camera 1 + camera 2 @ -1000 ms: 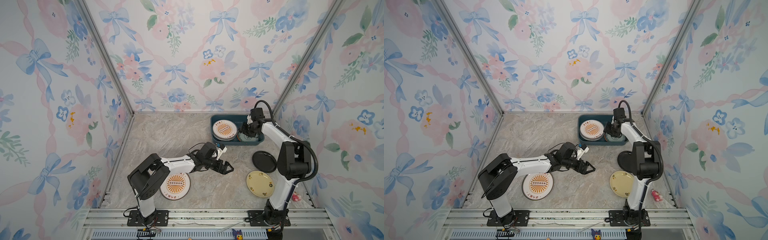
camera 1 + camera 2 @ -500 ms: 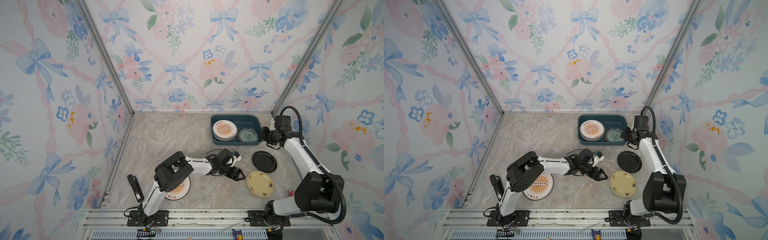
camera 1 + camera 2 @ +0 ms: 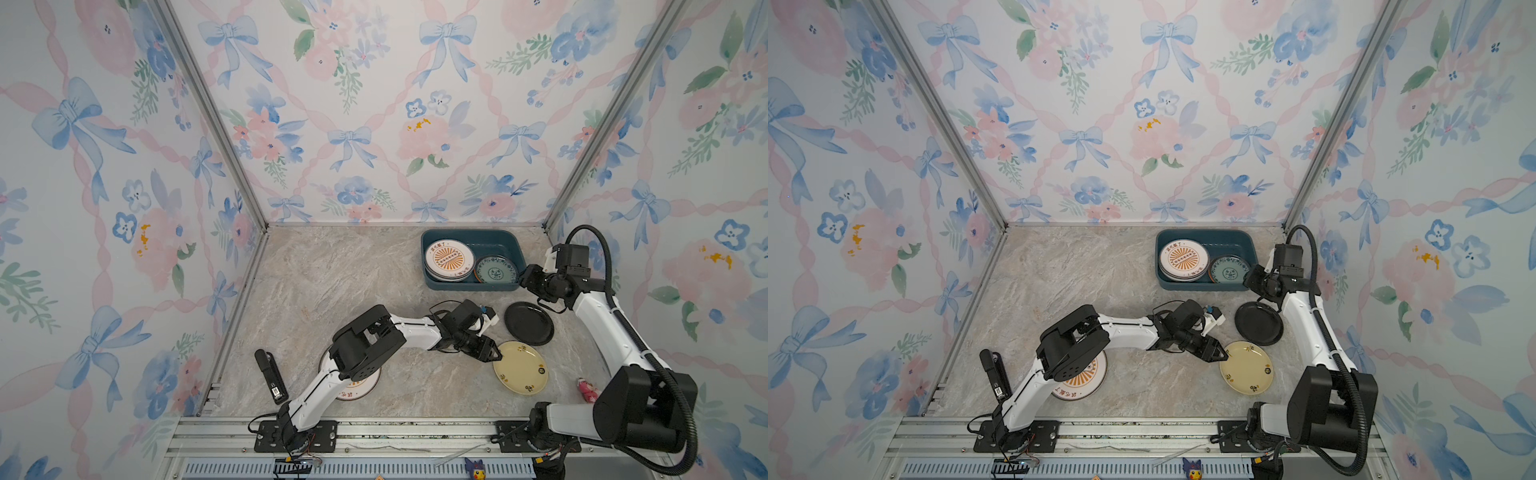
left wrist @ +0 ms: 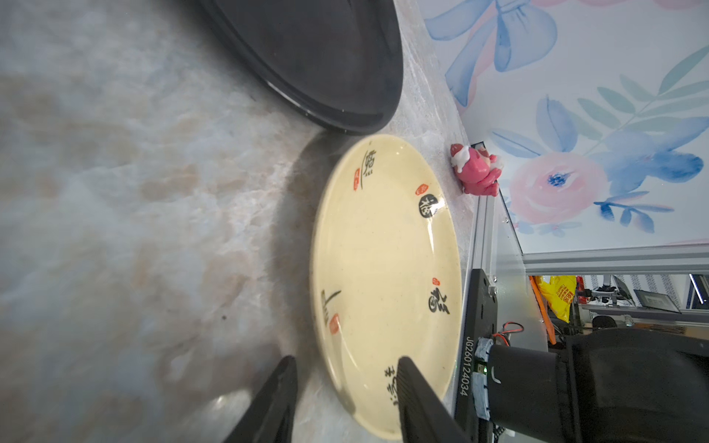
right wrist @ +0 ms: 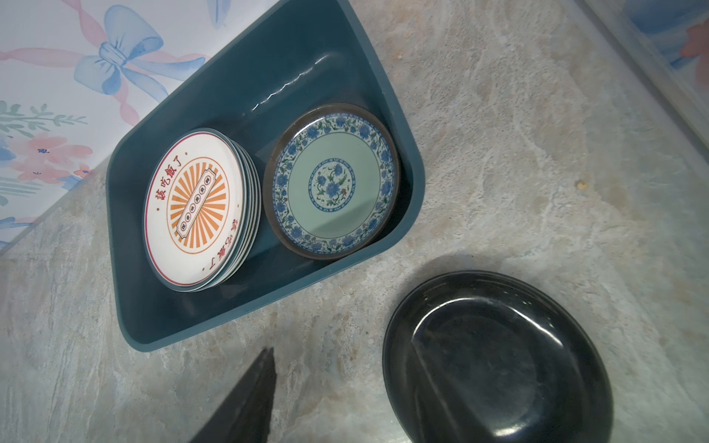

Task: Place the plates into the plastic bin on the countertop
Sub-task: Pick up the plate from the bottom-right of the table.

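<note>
Bow-and-flower wallpaper closes in a marbled beige countertop (image 3: 332,282). At its upper right, close to the back wall, sits the blue bin (image 3: 492,245), its long side running left to right along that wall. It holds a stack of sunburst plates (image 3: 449,258) and a teal plate (image 3: 496,270). Below it lie a black plate (image 3: 528,323) and a yellow plate (image 3: 521,370). The left gripper (image 4: 345,360) stands parted astride the yellow rim, not clamped. The right gripper (image 3: 528,278) hovers by the bin's right corner, spread and empty.

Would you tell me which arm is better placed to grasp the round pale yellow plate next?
Left: the left gripper straddles the round pale yellow plate at its rim, while the right gripper hovers by the dark teal plastic bin.
</note>
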